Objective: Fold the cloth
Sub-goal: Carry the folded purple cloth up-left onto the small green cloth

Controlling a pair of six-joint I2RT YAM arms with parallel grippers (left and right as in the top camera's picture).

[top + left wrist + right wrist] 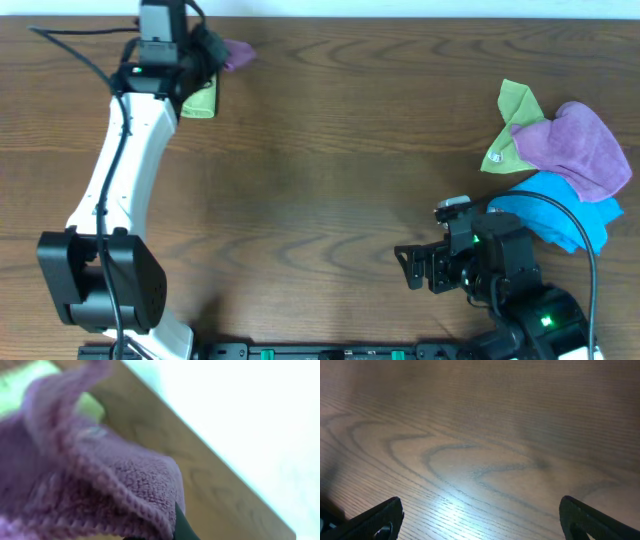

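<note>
Wood-grain table [330, 170] spreads wide between the two arms, giving open room across its middle. At the far left, close to the back edge, the left gripper [205, 55] sits over the cloth [238, 55]. Only a lilac tip shows, pointing right along that edge, so I cannot tell its long axis. Up close the fabric bunches over one dark fingertip [182, 527] of the jaws, which clamp it. A lime-green cloth [200, 100] lies just beside it. By the right edge a second lime-green cloth [515, 120], another purple cloth [575, 150] and a blue cloth [560, 215] overlap. Near the front edge the right gripper [408, 268] faces left, jaws wide apart over wood
</note>
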